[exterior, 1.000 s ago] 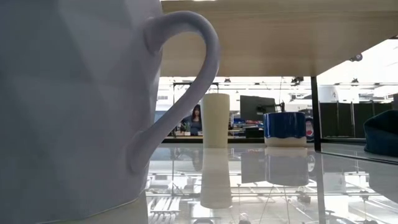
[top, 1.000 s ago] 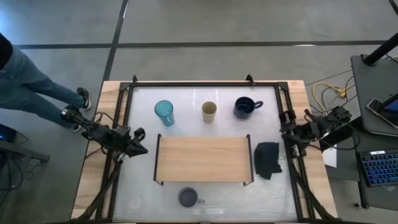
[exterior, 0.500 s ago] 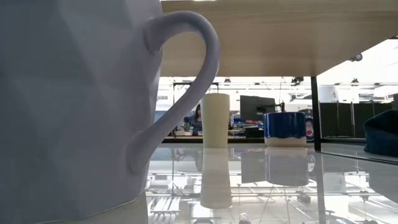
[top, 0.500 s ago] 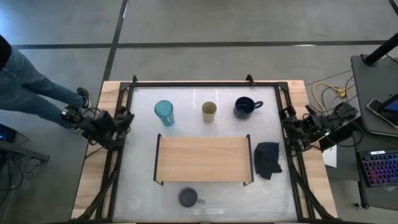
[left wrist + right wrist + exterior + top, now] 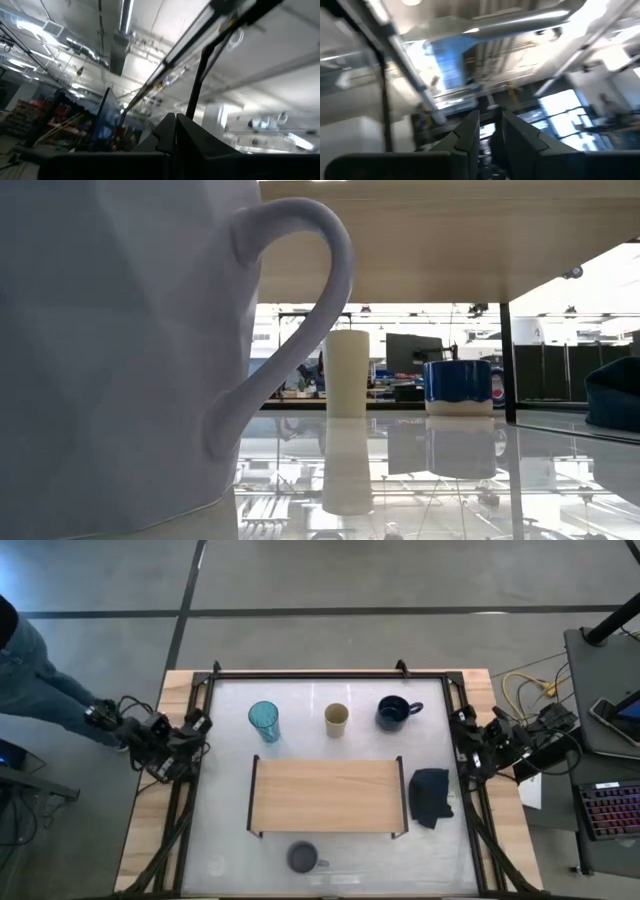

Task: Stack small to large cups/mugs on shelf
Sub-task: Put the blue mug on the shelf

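Note:
Three vessels stand in a row on the glass tabletop beyond the shelf (image 5: 328,795): the teal tumbler (image 5: 264,721), the tan cup (image 5: 337,720) and the navy mug (image 5: 393,712). The grey-lavender mug (image 5: 303,858) stands at the near edge and fills the left part of the low view (image 5: 120,360). That view also shows the tan cup (image 5: 346,373) and navy mug (image 5: 458,386) under the shelf board (image 5: 420,240). My left gripper (image 5: 197,725) is shut at the table's left edge. My right gripper (image 5: 460,735) sits at the right edge with a narrow gap between its fingers (image 5: 470,130). Both wrist views look up at the ceiling.
A dark folded cloth (image 5: 431,796) lies right of the shelf and shows at the edge of the low view (image 5: 612,395). A black frame (image 5: 330,674) borders the table. A person's legs (image 5: 40,680) stand off the left side. Bare glass lies between the shelf and the cup row.
My left arm has drawn back from beside the shelf's left end toward the table's left and far edge, and is still moving over the frame rail. My right arm has shifted slightly toward the far edge. The cups, shelf and cloth have stayed put.

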